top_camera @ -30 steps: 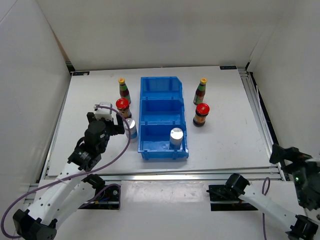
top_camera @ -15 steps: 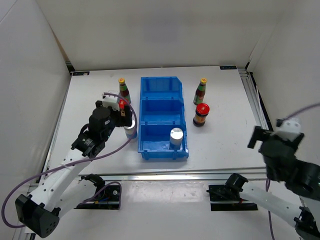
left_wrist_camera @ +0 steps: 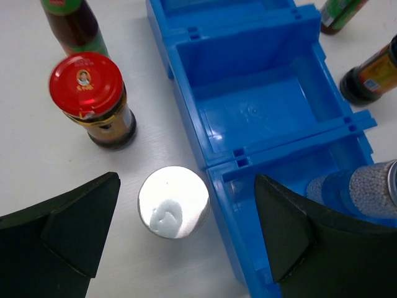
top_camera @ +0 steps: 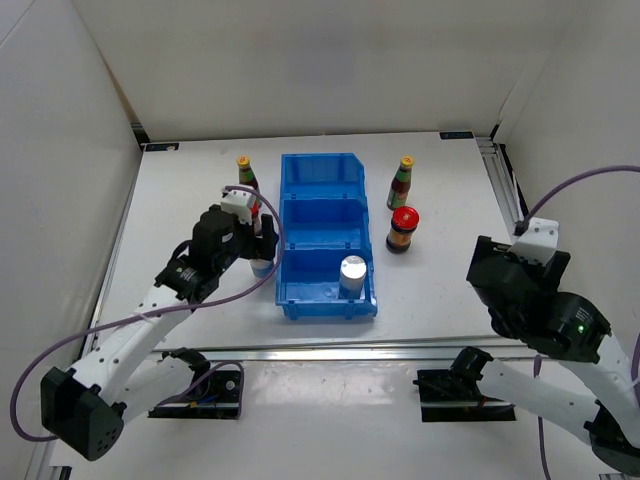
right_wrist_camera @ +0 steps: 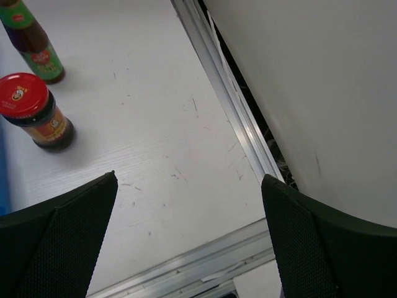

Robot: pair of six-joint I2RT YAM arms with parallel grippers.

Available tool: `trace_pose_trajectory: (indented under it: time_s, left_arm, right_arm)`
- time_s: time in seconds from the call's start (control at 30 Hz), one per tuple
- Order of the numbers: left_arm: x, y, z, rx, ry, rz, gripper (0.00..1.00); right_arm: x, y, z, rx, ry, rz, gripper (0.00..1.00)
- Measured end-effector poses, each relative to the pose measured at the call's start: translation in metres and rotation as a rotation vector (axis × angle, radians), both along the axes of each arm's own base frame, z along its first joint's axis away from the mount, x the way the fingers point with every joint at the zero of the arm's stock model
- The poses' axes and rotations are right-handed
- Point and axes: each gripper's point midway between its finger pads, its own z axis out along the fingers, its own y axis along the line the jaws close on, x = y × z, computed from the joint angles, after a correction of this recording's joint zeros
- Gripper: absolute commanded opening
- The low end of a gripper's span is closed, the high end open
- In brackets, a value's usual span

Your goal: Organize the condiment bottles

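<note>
- Since a second earlier, the left gripper (top_camera: 257, 238) had been carried a little rightward at about the same height until it hung over the loose shaker (top_camera: 262, 264). The right arm had been moved level and leftward, away from the right edge.
- The step in hand was judged to be the pick-up of that shaker, which stood upright on the table just left of the blue bin (top_camera: 320, 165). In the left wrist view it was placed below a red-lidded jar (left_wrist_camera: 90, 93).
- The left jaws were spread wide, with the shaker's silver top seen between the fingers and nothing held.
- A straight descent and a closing on the shaker's body were called for next, the jar and the bin wall being close by.
- The other shaker (top_camera: 352, 272) was seen standing in the bin's lowest compartment, the likely destination.
- The right gripper (right_wrist_camera: 189, 180) was held wide open above the table, with a second jar (right_wrist_camera: 35, 112) and a slim bottle (right_wrist_camera: 31, 43) at the upper left of its view.
</note>
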Motion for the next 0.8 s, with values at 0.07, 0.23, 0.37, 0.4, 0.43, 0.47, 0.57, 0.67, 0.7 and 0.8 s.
trace_pose_trajectory:
  time_s: [0.07, 0.23, 0.37, 0.4, 0.43, 0.47, 0.57, 0.67, 0.7, 0.8]
  left_arm:
    - [0.002, -0.004, -0.012, 0.012, 0.037, -0.013, 1.0]
    - [-0.003, -0.005, -0.045, 0.038, 0.129, -0.015, 1.0]
    - [-0.006, -0.002, -0.057, 0.044, 0.165, 0.003, 0.98]
    - [-0.006, -0.001, -0.06, 0.047, 0.173, 0.007, 0.98]
    - [-0.006, -0.001, -0.063, 0.051, 0.182, 0.011, 0.96]
    - [-0.005, -0.001, -0.066, 0.056, 0.192, 0.014, 0.94]
    - [-0.005, 0.0, -0.079, 0.074, 0.232, 0.024, 0.86]
    - [-0.006, 0.001, -0.089, 0.091, 0.268, 0.033, 0.79]
    - [-0.005, 0.002, -0.089, 0.093, 0.268, 0.04, 0.77]
    - [-0.005, 0.005, -0.093, 0.107, 0.277, 0.059, 0.73]
  right_arm:
    - [-0.002, -0.003, -0.005, 0.021, -0.018, -0.004, 1.0]
    - [0.005, 0.006, -0.017, -0.002, -0.006, 0.01, 1.0]
    - [0.014, 0.018, -0.021, -0.038, 0.021, 0.013, 1.0]
    - [0.016, 0.02, -0.021, -0.045, 0.027, 0.014, 1.0]
    - [0.017, 0.021, -0.022, -0.049, 0.03, 0.015, 1.0]
    - [0.017, 0.022, -0.022, -0.052, 0.031, 0.016, 1.0]
    - [0.018, 0.023, -0.022, -0.053, 0.031, 0.017, 1.0]
    - [0.017, 0.022, -0.021, -0.047, 0.025, 0.017, 1.0]
    - [0.017, 0.021, -0.021, -0.045, 0.023, 0.016, 1.0]
    - [0.016, 0.02, -0.02, -0.04, 0.019, 0.015, 1.0]
